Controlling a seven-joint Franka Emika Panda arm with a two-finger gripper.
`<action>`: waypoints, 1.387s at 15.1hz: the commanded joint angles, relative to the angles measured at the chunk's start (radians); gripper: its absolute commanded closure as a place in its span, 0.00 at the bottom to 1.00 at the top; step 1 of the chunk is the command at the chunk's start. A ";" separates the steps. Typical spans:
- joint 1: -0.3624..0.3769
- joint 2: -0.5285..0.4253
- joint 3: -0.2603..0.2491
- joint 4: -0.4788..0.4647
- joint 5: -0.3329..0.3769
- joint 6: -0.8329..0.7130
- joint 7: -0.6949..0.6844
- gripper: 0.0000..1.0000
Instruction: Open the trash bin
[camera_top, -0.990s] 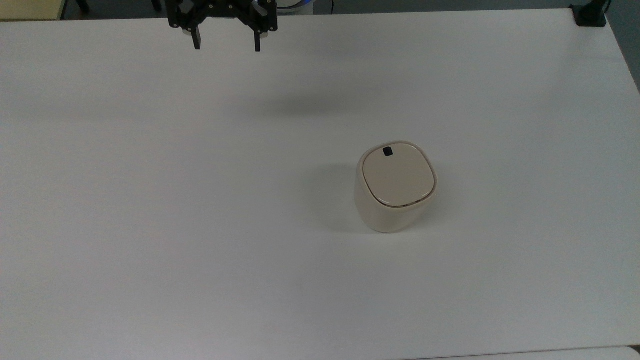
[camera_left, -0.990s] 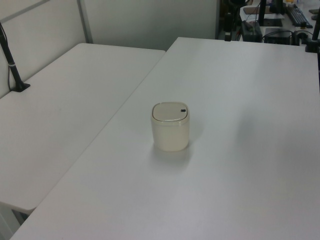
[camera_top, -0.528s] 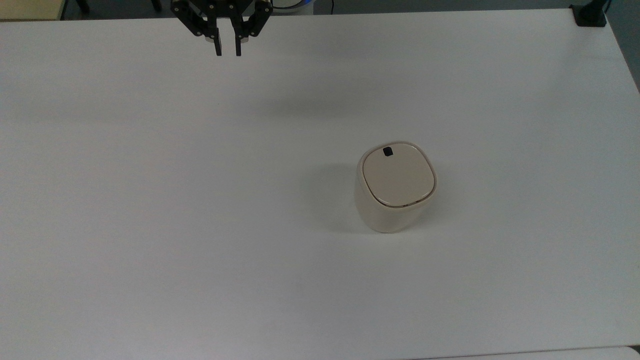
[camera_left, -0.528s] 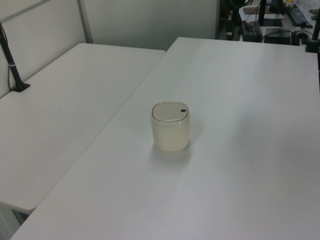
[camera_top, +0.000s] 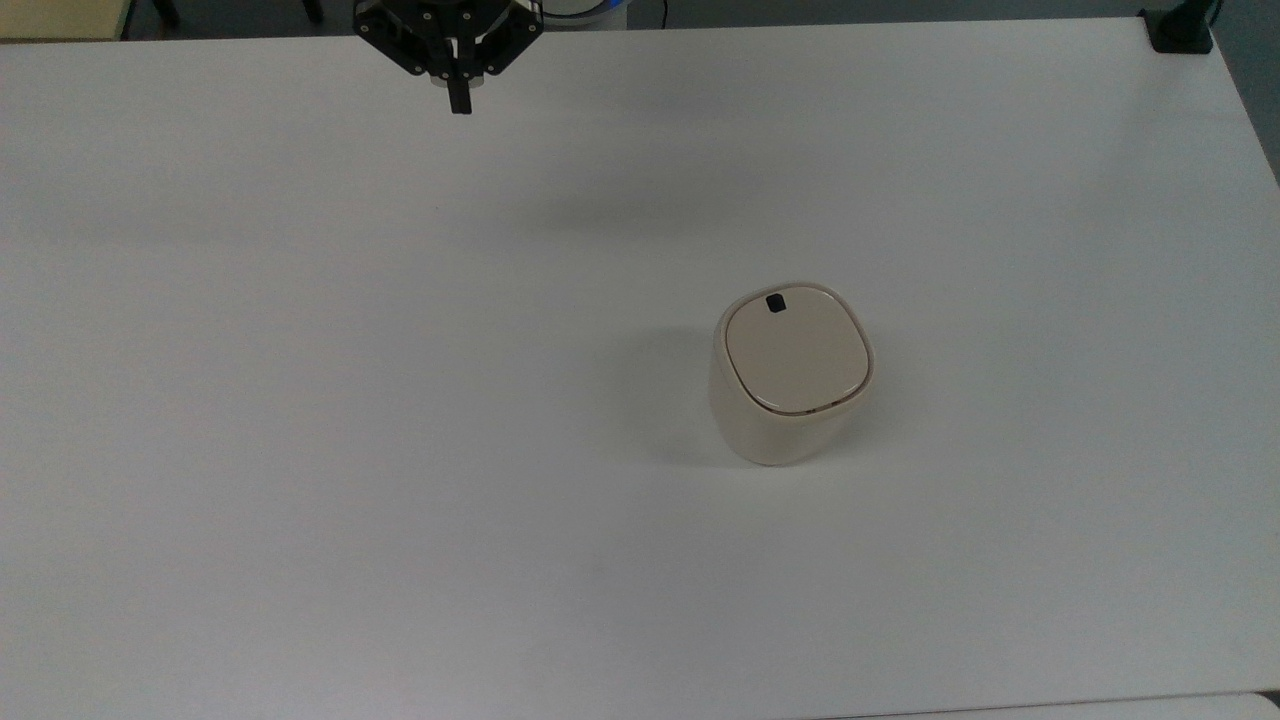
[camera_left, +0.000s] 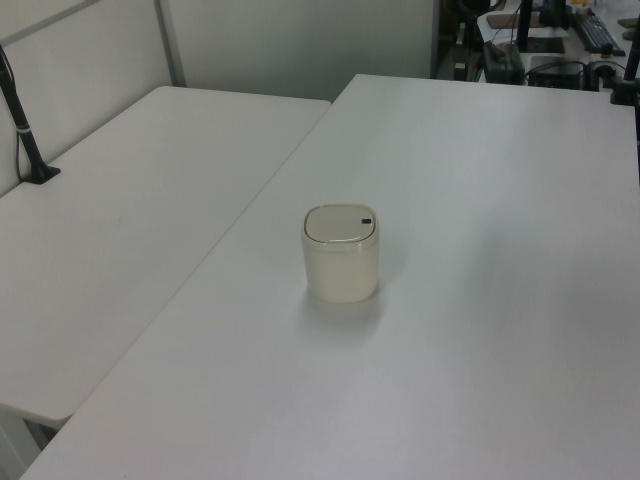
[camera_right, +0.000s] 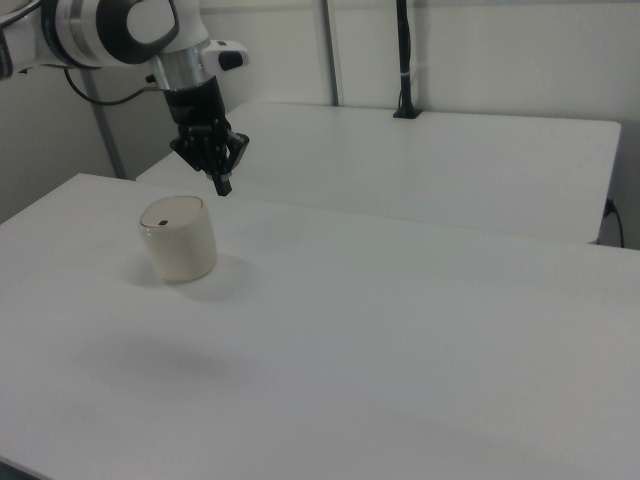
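The small cream-beige plastic trash bin (camera_top: 790, 375) stands upright on the white worktop (camera_top: 300, 450), lid flat, its black square button (camera_top: 774, 303) toward the far edge in the top view. The black two-finger gripper (camera_top: 459, 100) hangs above that far edge, well apart from the bin, fingers pressed together on nothing.

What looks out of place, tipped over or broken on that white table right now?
Nothing stands out. The trash bin stands upright on the table with its lid flat and closed, no spill or damage visible. The claw hangs shut, well apart from it.
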 joint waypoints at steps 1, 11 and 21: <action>0.003 -0.016 -0.002 -0.025 0.007 0.031 -0.018 1.00; 0.038 0.058 0.021 -0.022 0.090 0.277 -0.009 1.00; 0.288 0.227 0.020 -0.018 0.083 0.474 0.020 1.00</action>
